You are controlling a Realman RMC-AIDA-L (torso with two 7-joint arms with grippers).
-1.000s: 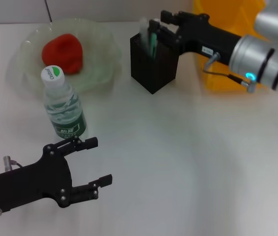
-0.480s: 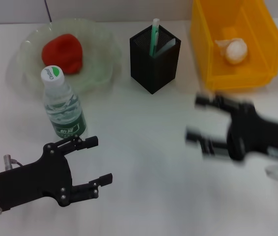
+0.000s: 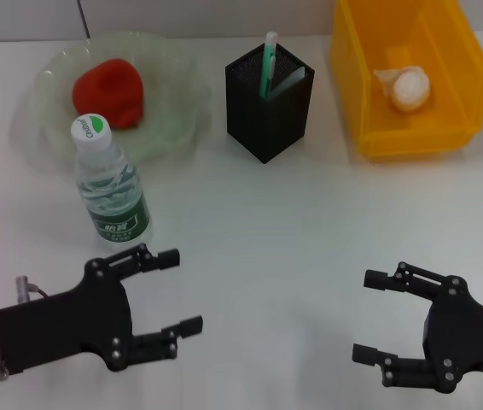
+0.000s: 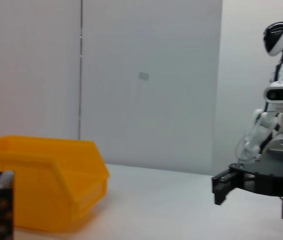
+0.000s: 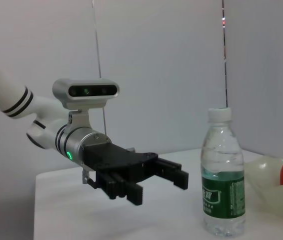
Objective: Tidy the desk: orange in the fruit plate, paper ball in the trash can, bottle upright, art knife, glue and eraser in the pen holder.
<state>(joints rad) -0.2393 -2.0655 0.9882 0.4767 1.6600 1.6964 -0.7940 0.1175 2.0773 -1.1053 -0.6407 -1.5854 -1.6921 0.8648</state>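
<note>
Two grippers hang low over the near edge of the desk (image 3: 293,231), both with fingers spread wide and nothing between them. In the head view the left gripper (image 3: 173,290) sits at about 7 o'clock of the scene, and the right gripper (image 3: 380,316) mirrors it at about 5 o'clock; the two are well apart, with bare white tabletop between them.

The bottle (image 3: 110,184) stands upright with its white cap on, just beyond the left gripper's upper finger but not touching it. At 11 o'clock lies the fruit plate (image 3: 177,102), and the orange (image 3: 109,90) rests inside it, left of the dish's middle. The bottle's cap overlaps the plate's near rim in this view.

At 12 o'clock stands the pen holder (image 3: 267,107), upright. The art knife (image 3: 268,64) pokes out of its top, leaning slightly, with a pale flat piece beside it inside the cup; whether the glue and the eraser are in there cannot be told. At 1 o'clock sits the trash can (image 3: 369,94), and the paper ball (image 3: 405,87) lies on its floor near the middle.

The right wrist view shows the left gripper spread open beside the standing bottle; the left wrist view shows the right gripper off beyond the yellow bin.
</note>
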